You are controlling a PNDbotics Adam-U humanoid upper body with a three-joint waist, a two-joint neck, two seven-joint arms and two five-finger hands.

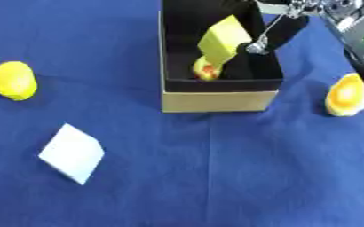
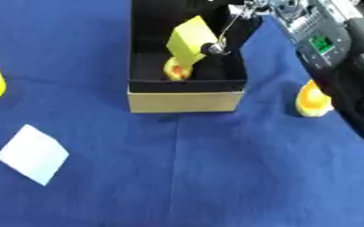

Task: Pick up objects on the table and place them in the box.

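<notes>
We're hovering over the box (image 1: 216, 101), right hand (image 1: 256, 46) pinching the yellow block (image 1: 224, 40) just inside it, above a small round yellow thing (image 1: 205, 69), so letting go should land it in there.

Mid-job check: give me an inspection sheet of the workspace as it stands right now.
Surface: blue cloth, wrinkled.
Job's things: box open; yellow block over it at the right hand; small yellow-red object inside. Outside: yellow object far left, white block front left, yellow-orange object right.
Clutter: nothing seen.
Hands: right over box, fingers unclear; left not seen.
Cables: thin line at right hand.
Surroundings: nothing seen.
</notes>
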